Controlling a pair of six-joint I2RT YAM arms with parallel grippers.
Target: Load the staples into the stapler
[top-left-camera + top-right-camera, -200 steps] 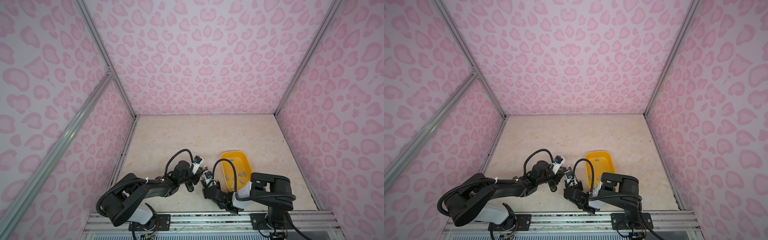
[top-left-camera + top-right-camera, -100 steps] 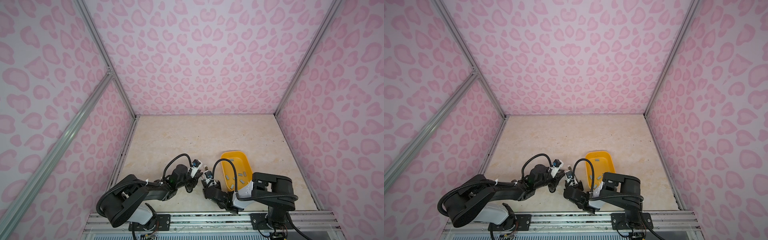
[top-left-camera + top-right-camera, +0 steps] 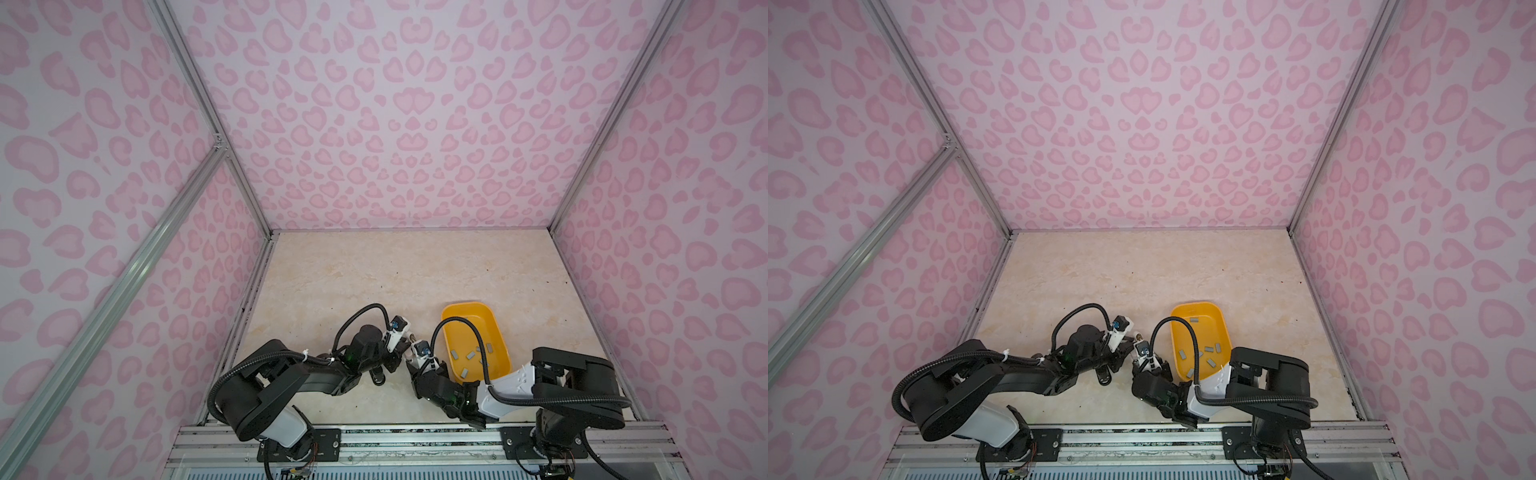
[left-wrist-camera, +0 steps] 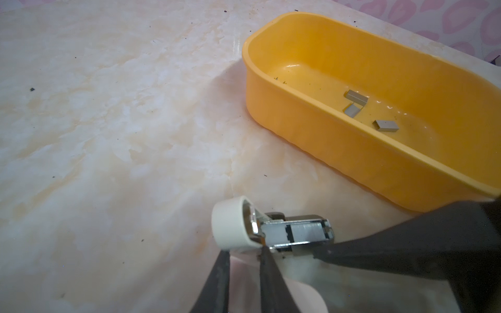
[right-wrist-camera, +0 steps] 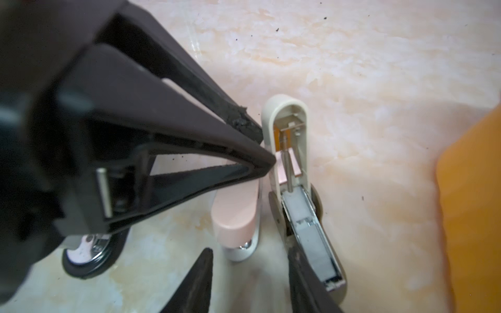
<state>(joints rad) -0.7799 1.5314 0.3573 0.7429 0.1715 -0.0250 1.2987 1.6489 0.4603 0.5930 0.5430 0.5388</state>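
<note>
Station: marbled table (image 3: pixel 374 270). Both arms are low at the front edge, and the grippers meet at mid-table just beside the yellow tray (image 3: pixel 469 328).

The cream stapler (image 5: pixel 309 230) lies on the table near the tray with its lid (image 5: pixel 271 116) raised and open. The metal channel is exposed and filled with grey metal. This appears to be a strip of staples, though the wrist views do not settle it.

The left gripper (image 5: pixel 261 146) has its fingers slightly apart at the tips. They are at the side wall of the raised lid, one tip outside and one at the inner face.

The right gripper (image 5: pixel 249 252) has its fingers moderately apart with nothing clamped between them. One finger (image 5: pixel 303 284) lies along the channel's edge; contact cannot be confirmed.

The pink stapler (image 5: pixel 235 214) is closed and lies alongside the cream one, under the left gripper's fingers.

The staples (image 3: pixel 471 355) lie as loose strips on the tray floor, mostly in the near half, with one at the far end. In the left wrist view three staples (image 4: pixel 386 126) show, two touching and one apart.

A black-rimmed round item (image 5: pixel 89 260) sits on the table near the pink stapler. Its kind cannot be told.
</note>
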